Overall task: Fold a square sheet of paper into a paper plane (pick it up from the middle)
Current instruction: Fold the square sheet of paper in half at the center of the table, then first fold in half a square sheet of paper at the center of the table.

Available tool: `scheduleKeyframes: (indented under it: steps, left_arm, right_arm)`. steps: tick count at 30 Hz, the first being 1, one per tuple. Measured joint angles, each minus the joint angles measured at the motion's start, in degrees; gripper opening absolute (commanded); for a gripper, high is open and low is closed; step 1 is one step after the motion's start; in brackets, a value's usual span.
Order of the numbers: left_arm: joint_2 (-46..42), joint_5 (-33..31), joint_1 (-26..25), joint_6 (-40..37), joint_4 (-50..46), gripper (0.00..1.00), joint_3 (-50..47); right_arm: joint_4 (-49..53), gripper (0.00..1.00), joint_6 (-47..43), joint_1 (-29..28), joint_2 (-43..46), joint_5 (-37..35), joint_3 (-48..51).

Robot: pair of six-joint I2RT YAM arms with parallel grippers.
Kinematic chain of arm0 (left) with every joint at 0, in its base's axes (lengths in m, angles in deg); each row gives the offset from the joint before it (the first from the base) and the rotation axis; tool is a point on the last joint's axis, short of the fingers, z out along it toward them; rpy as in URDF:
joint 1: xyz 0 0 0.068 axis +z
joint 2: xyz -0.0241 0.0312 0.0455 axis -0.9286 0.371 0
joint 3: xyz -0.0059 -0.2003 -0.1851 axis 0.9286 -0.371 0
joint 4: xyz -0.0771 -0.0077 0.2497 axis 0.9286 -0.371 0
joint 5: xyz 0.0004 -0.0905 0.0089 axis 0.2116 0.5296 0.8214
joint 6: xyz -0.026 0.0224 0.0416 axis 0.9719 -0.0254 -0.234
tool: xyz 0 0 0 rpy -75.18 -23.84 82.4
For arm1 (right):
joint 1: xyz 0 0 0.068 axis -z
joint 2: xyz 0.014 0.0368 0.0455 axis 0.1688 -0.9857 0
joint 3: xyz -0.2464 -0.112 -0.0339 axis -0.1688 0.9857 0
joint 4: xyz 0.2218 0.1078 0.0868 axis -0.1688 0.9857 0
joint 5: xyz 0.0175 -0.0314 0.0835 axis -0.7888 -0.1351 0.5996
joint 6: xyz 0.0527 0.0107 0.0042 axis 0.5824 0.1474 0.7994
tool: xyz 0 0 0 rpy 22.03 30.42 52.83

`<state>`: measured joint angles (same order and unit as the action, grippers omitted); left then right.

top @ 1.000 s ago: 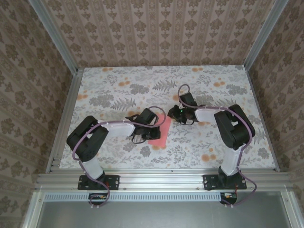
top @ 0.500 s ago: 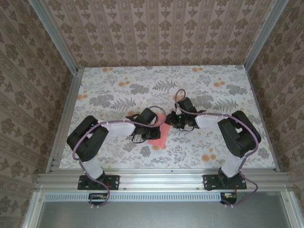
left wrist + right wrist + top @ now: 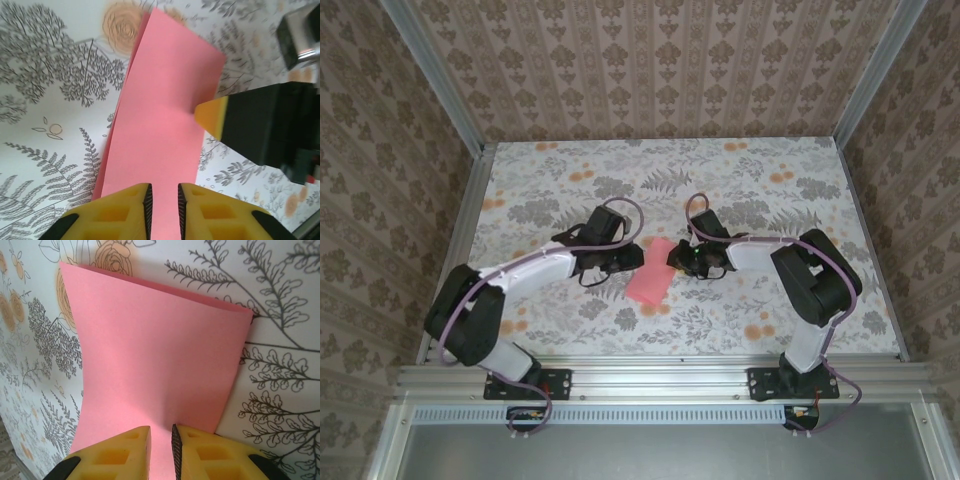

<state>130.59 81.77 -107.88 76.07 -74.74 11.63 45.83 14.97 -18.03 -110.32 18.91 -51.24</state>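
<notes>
A pink-red paper sheet folded into a long rectangular strip (image 3: 648,285) sits near the middle of the flower-printed table (image 3: 520,180), stretched between the two arms. The left hand (image 3: 162,194) has its yellow fingers drawn to a narrow gap, with the strip lying on the table below them. The right hand (image 3: 160,436) is nearly closed on the strip's edge at the far end. From the right wrist, the strip bows in a gentle curve, its layered edges slightly parted.

Patterned brown walls (image 3: 650,60) enclose a floral-printed tabletop (image 3: 540,175).
</notes>
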Motion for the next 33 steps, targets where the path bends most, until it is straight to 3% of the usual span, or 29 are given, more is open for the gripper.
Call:
scheduleKeyframes:
  steps: [8, 15, 23, 29, 33]
  left_arm:
    - [0.50, 0.74, -3.89, 0.55, 0.46, 0.28, -0.96]
    - [8.70, 2.05, -9.31, 0.98, 0.85, 0.22, 0.68]
    - [13.55, 3.52, -10.19, 1.20, 1.25, 0.11, 1.99]
    - [13.62, 3.48, -10.19, 1.22, 0.61, 0.01, 1.42]
    - [13.66, 3.50, -10.12, 1.22, 0.87, 0.00, 0.72]
  right_arm:
    - [0.02, 0.22, 0.26, -0.02, -0.11, -0.59, -0.20]
    - [0.00, 0.22, 0.26, 0.00, -0.22, -0.61, -0.35]
    - [0.00, 0.22, 0.68, 0.00, -0.22, -0.63, -0.37]
    - [0.31, 0.15, 0.66, -0.04, -0.02, -0.57, -0.42]
    - [1.20, 0.11, 0.50, -0.98, 2.67, -0.26, 0.28]
